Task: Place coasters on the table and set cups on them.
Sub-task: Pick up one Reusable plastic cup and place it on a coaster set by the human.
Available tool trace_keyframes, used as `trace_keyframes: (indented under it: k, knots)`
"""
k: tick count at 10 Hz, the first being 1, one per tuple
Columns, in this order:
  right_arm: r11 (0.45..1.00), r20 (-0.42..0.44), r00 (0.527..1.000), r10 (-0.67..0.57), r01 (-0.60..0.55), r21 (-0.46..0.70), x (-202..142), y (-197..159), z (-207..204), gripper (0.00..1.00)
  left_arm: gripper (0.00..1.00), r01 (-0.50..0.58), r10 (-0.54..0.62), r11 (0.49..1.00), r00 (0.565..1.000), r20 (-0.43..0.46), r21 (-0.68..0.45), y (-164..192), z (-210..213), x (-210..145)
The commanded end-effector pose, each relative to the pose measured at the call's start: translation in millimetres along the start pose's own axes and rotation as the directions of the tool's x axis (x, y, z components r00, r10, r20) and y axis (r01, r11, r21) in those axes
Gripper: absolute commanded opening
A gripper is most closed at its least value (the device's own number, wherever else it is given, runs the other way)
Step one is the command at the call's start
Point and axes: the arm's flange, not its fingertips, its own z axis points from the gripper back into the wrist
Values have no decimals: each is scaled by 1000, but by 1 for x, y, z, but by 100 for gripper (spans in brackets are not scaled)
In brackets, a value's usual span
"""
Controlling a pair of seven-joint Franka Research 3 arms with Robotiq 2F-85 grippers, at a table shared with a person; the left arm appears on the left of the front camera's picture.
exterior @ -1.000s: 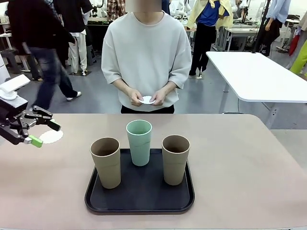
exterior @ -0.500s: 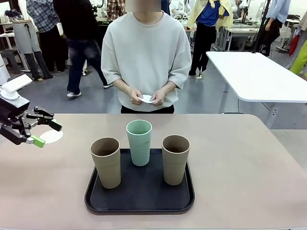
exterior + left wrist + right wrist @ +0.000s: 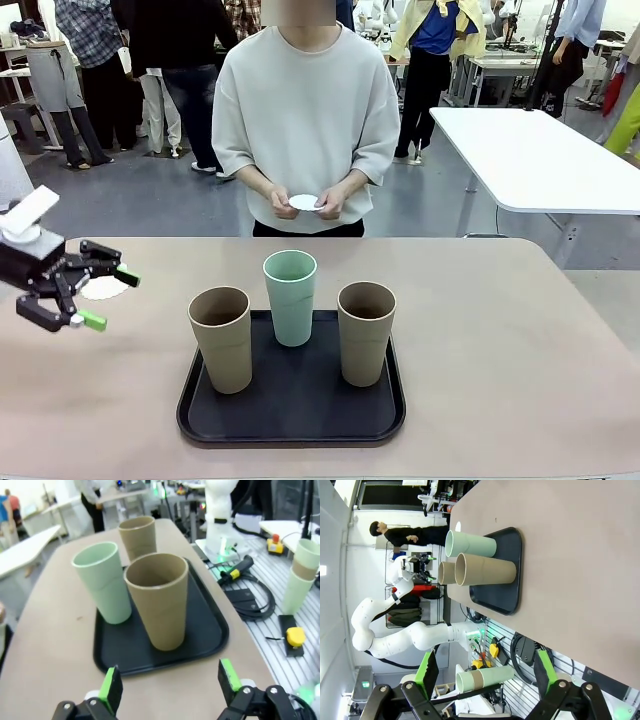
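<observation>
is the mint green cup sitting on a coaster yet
No, the mint green cup stands directly on the black tray.

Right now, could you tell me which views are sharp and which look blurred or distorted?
Front view: sharp and evenly lit, no glare on the table. Left wrist view: soft all over, the near tan cup has fuzzy edges. Right wrist view: fairly crisp but rolled sideways, with wide-angle stretch around the right gripper.
</observation>
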Motion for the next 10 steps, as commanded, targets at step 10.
trace_keyframes:
  k: [10]
  knots:
    - [1000, 1, 1000, 4, -4, 13, 0, 0, 0, 100, 100, -83, 80, 997, 973, 218, 3, 26, -77, -57]
